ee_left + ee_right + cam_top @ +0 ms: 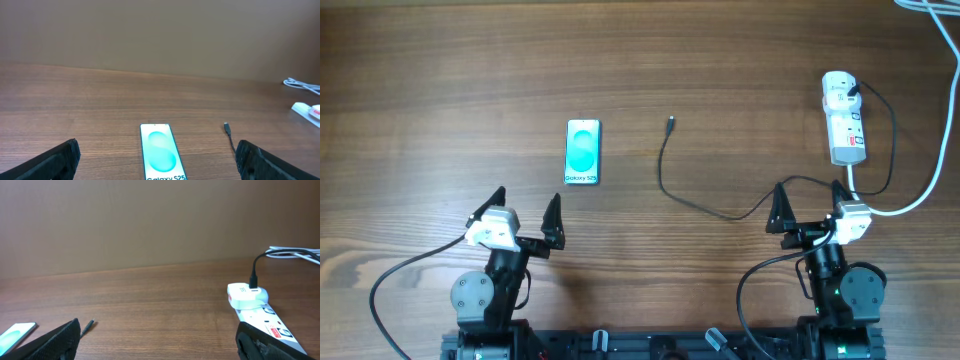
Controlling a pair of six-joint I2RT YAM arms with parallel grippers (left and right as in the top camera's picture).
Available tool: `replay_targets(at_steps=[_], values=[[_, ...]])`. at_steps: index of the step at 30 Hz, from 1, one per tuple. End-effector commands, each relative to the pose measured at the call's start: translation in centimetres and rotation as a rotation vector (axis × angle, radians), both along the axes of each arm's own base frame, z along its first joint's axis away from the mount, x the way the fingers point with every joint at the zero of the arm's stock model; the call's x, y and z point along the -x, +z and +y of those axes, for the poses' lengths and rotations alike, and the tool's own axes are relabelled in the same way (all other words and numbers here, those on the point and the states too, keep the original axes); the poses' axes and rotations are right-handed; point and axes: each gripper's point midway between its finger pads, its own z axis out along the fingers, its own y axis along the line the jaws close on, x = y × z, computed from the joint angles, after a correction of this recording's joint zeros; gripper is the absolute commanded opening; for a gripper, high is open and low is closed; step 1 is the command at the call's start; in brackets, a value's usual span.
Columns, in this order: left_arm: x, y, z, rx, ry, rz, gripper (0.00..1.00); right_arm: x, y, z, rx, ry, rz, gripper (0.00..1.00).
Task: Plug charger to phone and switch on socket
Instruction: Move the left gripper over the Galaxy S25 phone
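Note:
The phone (582, 151) lies flat on the wooden table, turquoise screen up, white text strip at its near end; it also shows in the left wrist view (161, 155) and at the edge of the right wrist view (15, 334). The charger cable (695, 200) runs from its connector tip (671, 124) across the table to the white socket strip (844, 118); the tip also shows in the wrist views (227, 128) (88, 325). The socket strip shows in the right wrist view (255, 302). My left gripper (525, 212) is open, near side of the phone. My right gripper (810, 205) is open, near the socket.
A thick white lead (930, 190) loops from the socket strip along the right edge of the table and off the top right corner. A plain brown wall stands behind the table in both wrist views.

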Motion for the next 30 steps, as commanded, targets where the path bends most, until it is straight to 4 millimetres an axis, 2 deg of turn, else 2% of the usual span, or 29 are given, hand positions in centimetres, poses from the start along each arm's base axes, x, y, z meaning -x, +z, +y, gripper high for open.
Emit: replay_targets(at_steps=[1,7,10,12,16,20,22,26,28,30], values=[[0.1,0.3,-0.5,0.037,-0.031,0.019,1.0,-0.1,-0.1,-0.2,0.001,-0.013,0.003,1.0],[-0.9,2.8,-1.5,0.048,-0.092,0.102,1.0,-0.1,-0.1,-0.2,0.0,-0.013,0.003,1.0],[-2.6,3.4,-2.6,0.07,-0.166,0.207,1.0,-0.1,-0.1,-0.2,0.0,-0.013,0.003,1.0],[-3.4,3.5,-3.2,0.085,-0.202,0.264,1.0,-0.1,-0.1,-0.2,0.0,-0.013,0.003,1.0],[-6.2,2.9,-3.4,0.126,-0.212,0.524,1.0,-0.1,-0.1,-0.2,0.0,-0.013,0.003,0.99],[-8.6,2.3,-4.7,0.067,-0.265,0.742,1.0,-0.1,-0.1,-0.2,0.0,-0.013,0.003,1.0],[-10.0,0.9,-5.1,-0.005,-0.215,0.89,1.0,-0.1,-0.1,-0.2,0.0,-0.013,0.003,1.0],[-11.6,-3.5,-6.0,-0.186,-0.142,1.184,1.0,-0.1,-0.1,-0.2,0.0,-0.013,0.003,1.0],[-12.7,-6.3,-6.9,-0.205,-0.157,1.258,1.0,-0.1,-0.1,-0.2,0.0,-0.013,0.003,1.0],[-14.5,-8.8,-7.5,-0.201,-0.159,1.251,1.0,-0.1,-0.1,-0.2,0.0,-0.013,0.003,1.0]])
